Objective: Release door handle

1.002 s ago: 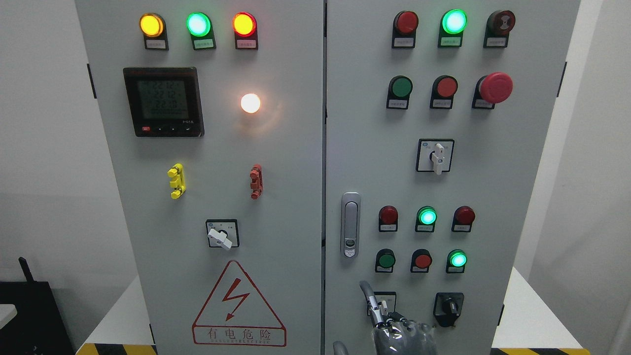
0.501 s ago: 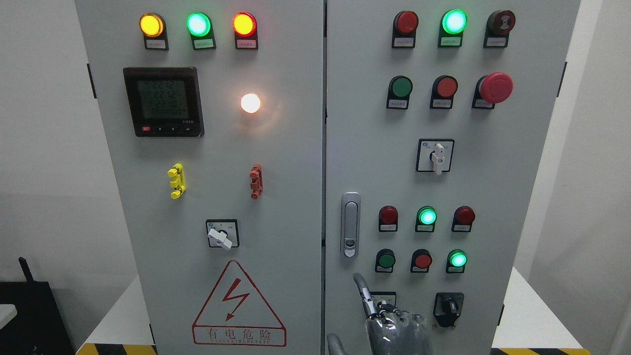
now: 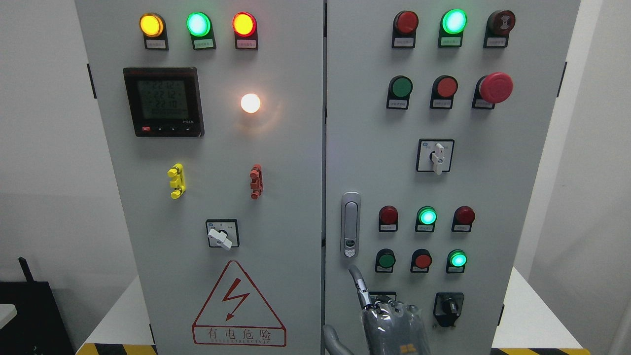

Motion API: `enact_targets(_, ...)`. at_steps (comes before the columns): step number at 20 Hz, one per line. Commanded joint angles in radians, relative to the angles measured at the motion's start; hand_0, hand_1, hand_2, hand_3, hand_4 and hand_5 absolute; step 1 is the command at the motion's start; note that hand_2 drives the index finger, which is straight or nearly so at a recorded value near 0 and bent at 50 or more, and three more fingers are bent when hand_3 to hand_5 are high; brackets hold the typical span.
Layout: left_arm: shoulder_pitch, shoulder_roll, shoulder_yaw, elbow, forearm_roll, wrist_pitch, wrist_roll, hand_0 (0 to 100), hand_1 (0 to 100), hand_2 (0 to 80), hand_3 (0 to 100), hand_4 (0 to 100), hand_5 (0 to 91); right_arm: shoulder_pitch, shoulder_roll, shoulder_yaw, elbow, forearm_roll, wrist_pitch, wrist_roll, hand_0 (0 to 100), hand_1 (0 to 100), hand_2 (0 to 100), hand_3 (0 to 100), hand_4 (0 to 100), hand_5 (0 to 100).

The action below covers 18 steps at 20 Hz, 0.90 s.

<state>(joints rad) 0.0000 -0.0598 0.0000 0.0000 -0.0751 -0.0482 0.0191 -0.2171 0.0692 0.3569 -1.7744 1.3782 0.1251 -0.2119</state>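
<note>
Just under the door handle (image 3: pixel 350 224), my right robot hand (image 3: pixel 389 323) grips nothing, forefinger and thumb apart.
I'd move up to the handle, avoiding the red button (image 3: pixel 422 261).

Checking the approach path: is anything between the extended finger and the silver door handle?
Head view: only bare grey door panel separates the right robot hand from the silver door handle.

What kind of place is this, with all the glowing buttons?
Probably an electrical room or a training lab. A big grey control cabinet fills the view, with lit lamps, a red emergency-stop button, a digital meter and a lightning-bolt warning sign.
</note>
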Motion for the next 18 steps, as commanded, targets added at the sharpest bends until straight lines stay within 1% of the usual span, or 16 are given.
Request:
enact_targets(1, -0.003, 0.000, 0.002, 0.009, 0.000, -0.001, 0.001, 12, 39, 0.0, 0, 0, 0.0, -0.019, 0.014, -0.001, 0.033, -0.002, 0.002, 0.014, 27, 26, 0, 98, 90, 100)
enact_targets(18, -0.003, 0.000, 0.002, 0.009, 0.000, -0.001, 0.001, 12, 39, 0.0, 0, 0, 0.0, -0.064, 0.012, -0.006, 0.061, -0.005, 0.007, 0.017, 27, 25, 0, 97, 90, 100)
